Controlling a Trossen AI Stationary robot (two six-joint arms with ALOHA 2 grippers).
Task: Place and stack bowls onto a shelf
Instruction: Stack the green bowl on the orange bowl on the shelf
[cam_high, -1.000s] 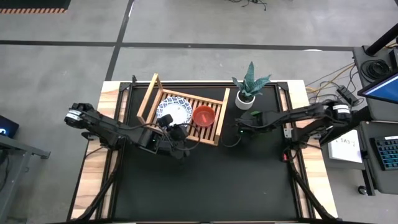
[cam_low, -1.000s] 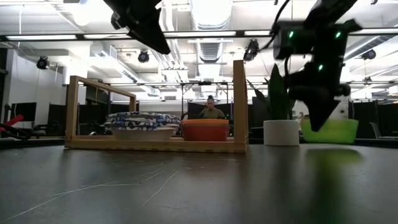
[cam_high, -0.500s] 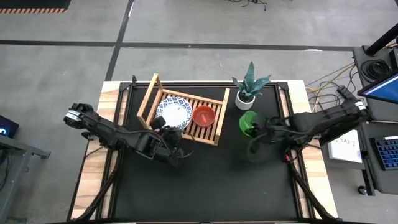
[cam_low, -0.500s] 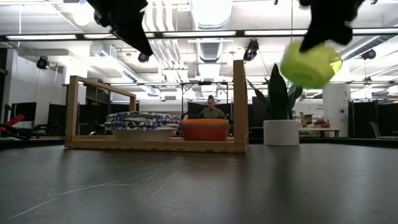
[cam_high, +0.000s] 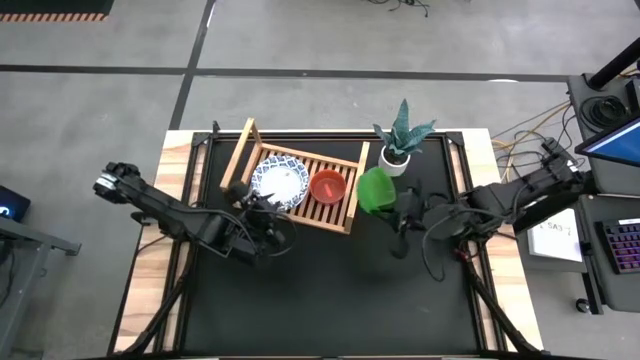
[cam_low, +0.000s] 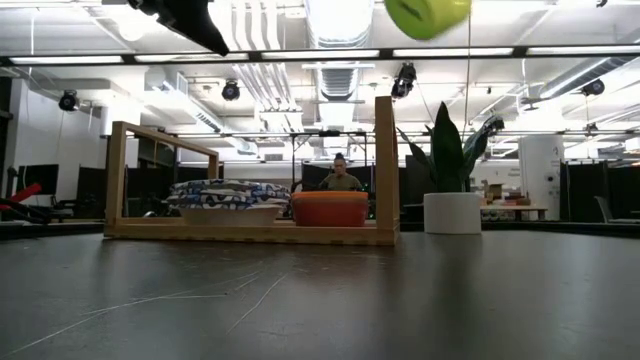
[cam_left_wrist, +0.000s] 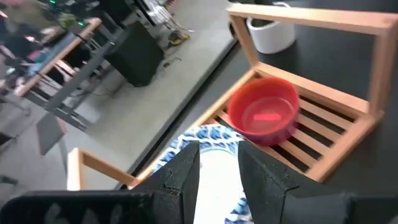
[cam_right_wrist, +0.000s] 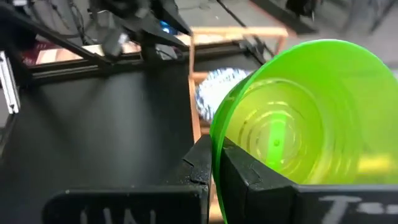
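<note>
Right claw (cam_right_wrist: 214, 163) around green bowl (cam_right_wrist: 298, 124) rim

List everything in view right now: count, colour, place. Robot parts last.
Shelf: one, light wood, slatted, far-left part of the table.
Patterned bowls: a stack, white with blue rims, on the shelf's left part; count unclear.
Red bowl: one, on the shelf, right of the stack.
Green bowl: one, lime green, held tilted in the air just right of the shelf.
Plant pot: one, white, with a green plant, far edge of the table, right of the shelf.
Table: one, black mat on light wood.
Person: one, seated in the room beyond the table.
Left gripper: dark, at the shelf's near edge by the stack, jaws apart, holding nothing.
Right gripper: dark, jaws clamped on the green bowl's rim.
</note>
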